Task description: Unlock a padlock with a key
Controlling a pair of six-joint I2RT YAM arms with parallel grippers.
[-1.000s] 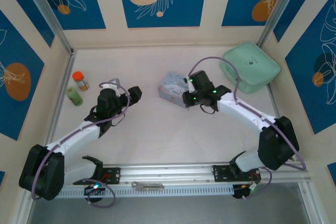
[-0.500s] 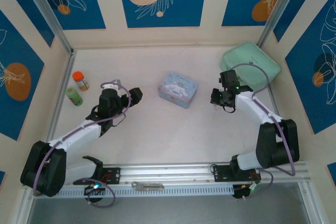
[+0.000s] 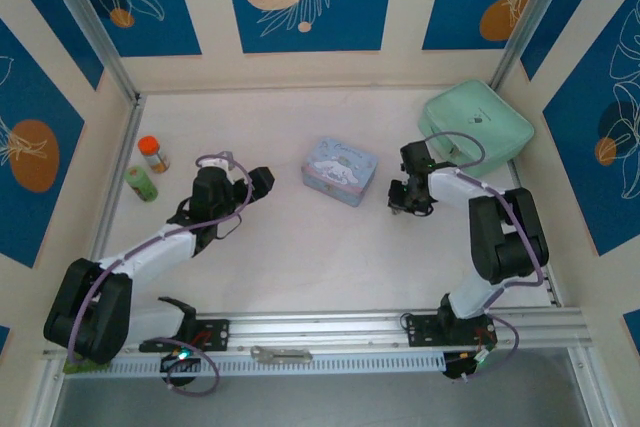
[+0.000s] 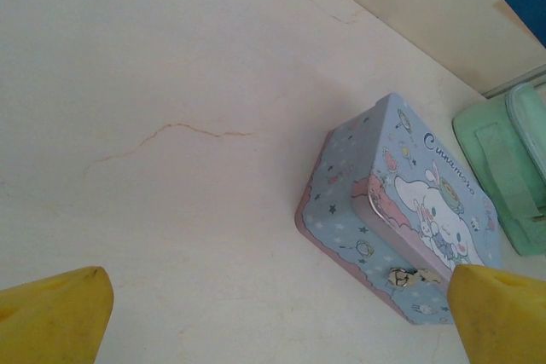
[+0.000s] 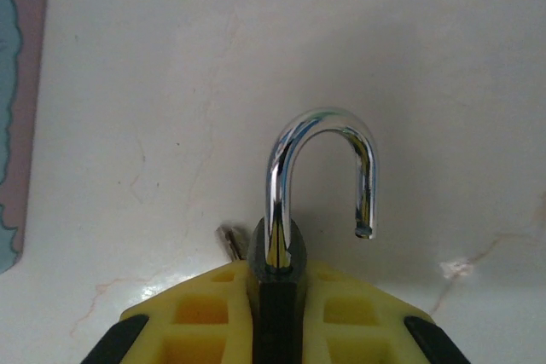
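moved: right gripper (image 3: pixel 408 199) has left the right edge of the pale blue tin (image 3: pixel 340 170), swung out toward the green pouch (image 3: pixel 478 127) and come back part-way; we now see it just beside the tin's right side, its arm folded tightly at the elbow.
unchanged: the left arm and the tin sit where they did a second ago.
right jaws: nearly closed, the two yellow fingers (image 5: pixel 350 313) pinching the black body of the padlock (image 5: pixel 278 274) from either side.
padlock: its shackle points away from the gripper; one leg is seated in the body and the other ends free in the air, so we read it as open.
padlock place: in the right gripper, low over the white table (image 3: pixel 300 257), between the tin and the green pouch, nearer the tin.
metal stub (image 5: pixel 229 241): a small silvery piece pokes out at the left of the padlock body, just above the finger; we cannot tell what it is.
left gripper (image 3: pixel 258 183): left of the tin and apart from it.
left jaws: spread wide, yellow fingertips (image 4: pixel 51 317) at the lower corners of its wrist view, holding nothing.
bottles: an orange-capped bottle (image 3: pixel 152 153) and a green bottle (image 3: pixel 141 183) stand by the left wall, well apart from both grippers.
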